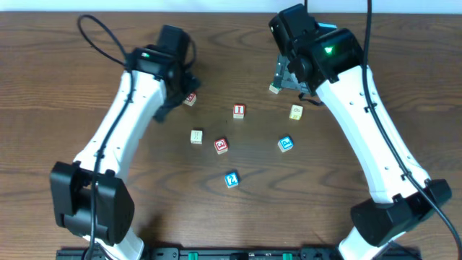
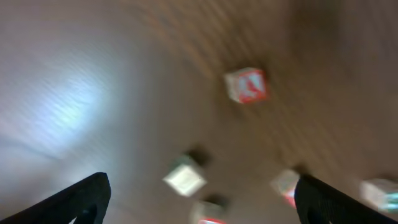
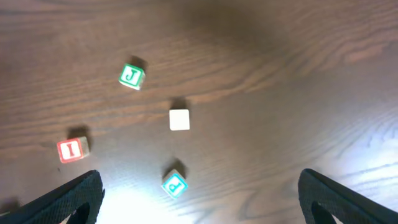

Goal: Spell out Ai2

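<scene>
Dark wood-grain table (image 1: 43, 94), red I cube (image 1: 239, 111) near its middle

A green-printed J cube (image 3: 131, 76), a pale cube (image 3: 179, 119) whose top face seems blank, and a blue-printed P cube (image 3: 175, 184) are seen lying apart on the dark wooden table (image 3: 280, 74), the pale one between the others.

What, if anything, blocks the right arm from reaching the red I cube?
Likely yes, it can reach: the right gripper hangs open and empty, and the red I cube stands by itself, nothing touching or covering it.
</scene>
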You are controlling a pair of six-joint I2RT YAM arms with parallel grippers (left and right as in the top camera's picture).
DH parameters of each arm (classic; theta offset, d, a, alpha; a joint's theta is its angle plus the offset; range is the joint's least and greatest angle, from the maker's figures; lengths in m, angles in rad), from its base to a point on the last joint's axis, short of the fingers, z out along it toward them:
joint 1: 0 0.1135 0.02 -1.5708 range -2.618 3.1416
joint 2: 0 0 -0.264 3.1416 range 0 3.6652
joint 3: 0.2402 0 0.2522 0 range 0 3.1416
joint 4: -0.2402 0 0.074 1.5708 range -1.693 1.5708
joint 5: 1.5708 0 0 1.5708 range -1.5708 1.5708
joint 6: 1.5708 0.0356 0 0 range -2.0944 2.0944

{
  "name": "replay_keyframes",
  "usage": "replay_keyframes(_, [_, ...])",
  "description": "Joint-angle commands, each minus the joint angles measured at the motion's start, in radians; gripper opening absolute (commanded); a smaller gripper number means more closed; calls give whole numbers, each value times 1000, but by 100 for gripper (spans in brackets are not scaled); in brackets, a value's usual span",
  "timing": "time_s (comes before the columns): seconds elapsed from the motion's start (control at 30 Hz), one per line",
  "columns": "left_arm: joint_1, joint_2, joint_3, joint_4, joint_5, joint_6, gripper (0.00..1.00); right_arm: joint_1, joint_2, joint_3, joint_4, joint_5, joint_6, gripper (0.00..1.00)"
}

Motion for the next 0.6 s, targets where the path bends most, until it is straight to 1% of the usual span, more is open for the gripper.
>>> replay_keyframes(0.0, [-39, 12, -50, 35, -32, -237, 95, -16, -25, 9, -24, 16, 27, 99])
replay_keyframes(0.07, [-49, 12, -86, 66, -55, -302, 96, -23, -33, 9, -44, 16, 30, 99])
replay_keyframes(0.23, [-47, 13, -199, 220, -66, -383, 100, -50, -69, 9, -72, 16, 30, 99])
replay_keyframes(0.27, [-45, 14, -220, 257, -73, -384, 95, -56, -80, 9, -76, 15, 30, 99])
replay_keyframes(0.3, [-43, 19, -243, 302, -75, -382, 95, -64, -94, 9, -77, 15, 30, 99])
replay_keyframes(0.37, [-38, 39, -259, 344, -73, -382, 94, -72, -120, 9, -80, 15, 24, 99])
replay_keyframes(0.57, [-35, 159, -258, 463, -56, -374, 94, -80, -195, 9, -100, 16, -20, 99])
